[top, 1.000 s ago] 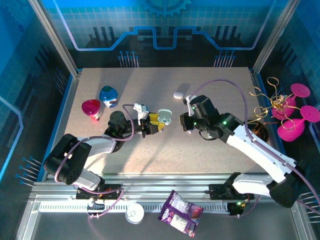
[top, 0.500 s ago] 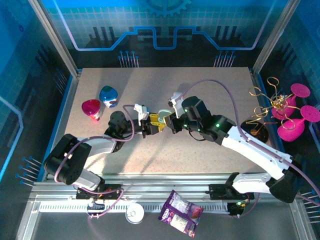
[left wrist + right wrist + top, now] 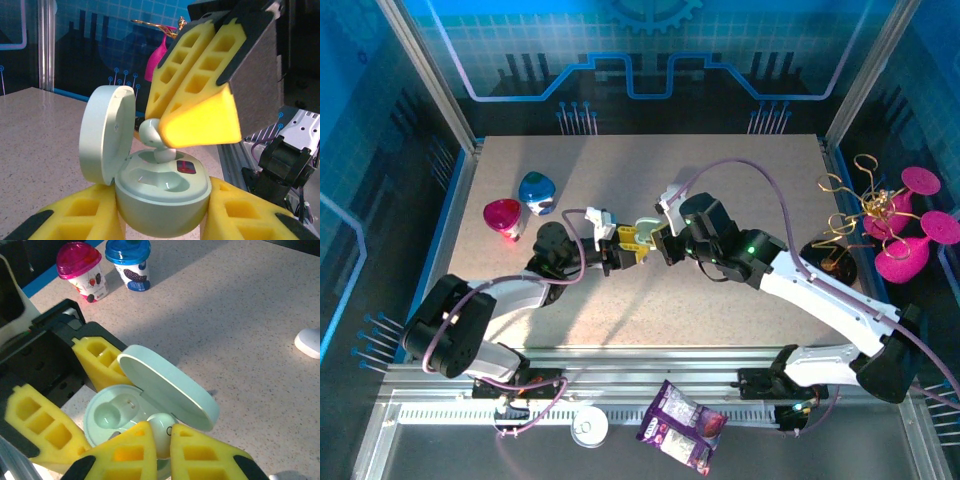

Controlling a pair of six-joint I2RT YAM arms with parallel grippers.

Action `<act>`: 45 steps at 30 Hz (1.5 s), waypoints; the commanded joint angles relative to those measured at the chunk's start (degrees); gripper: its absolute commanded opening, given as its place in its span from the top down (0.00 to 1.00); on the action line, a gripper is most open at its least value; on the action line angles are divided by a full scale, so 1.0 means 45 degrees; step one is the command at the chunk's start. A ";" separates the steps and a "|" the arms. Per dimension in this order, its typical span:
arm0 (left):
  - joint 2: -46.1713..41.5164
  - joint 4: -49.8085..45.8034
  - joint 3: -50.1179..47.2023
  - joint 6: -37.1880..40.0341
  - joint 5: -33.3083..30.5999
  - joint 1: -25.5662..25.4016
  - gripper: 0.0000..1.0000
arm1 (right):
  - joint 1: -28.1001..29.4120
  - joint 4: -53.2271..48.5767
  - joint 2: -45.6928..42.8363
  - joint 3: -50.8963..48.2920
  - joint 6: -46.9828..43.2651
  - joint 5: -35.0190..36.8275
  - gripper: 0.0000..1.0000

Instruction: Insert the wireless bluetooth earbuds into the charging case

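Right pincer (image 3: 159, 439) sits much closer to the pale mint, pebble-shaped plastic charging case (image 3: 161, 186) than a second ago, just above its open wells, pinching a tiny white-grey plastic earbud (image 3: 161, 428). Left pincer (image 3: 625, 256) clamps the case's base from both sides. Lowering should go straight, stem first, into the socket beneath; the stem perhaps already touches it.

Your top view: high above near edge, looking down on whole table (image 3: 750, 170). Your wrist views: close, from opposite sides, both on case (image 3: 160, 192).
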 commanded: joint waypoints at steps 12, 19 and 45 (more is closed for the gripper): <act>-0.0321 0.0416 0.0188 0.0106 0.0326 -0.0065 0.66 | 0.0082 -0.0339 0.0013 0.0077 -0.0498 -0.0969 0.82; -0.0267 0.0695 0.0071 0.0349 0.0321 -0.0046 0.66 | -0.0004 -0.0135 -0.0740 0.0277 -0.0285 -0.0939 0.64; -0.0126 0.2616 -0.0071 0.0900 0.1058 -0.0022 0.66 | -0.1447 -0.0257 -0.0480 -0.0027 0.0980 -0.3227 0.76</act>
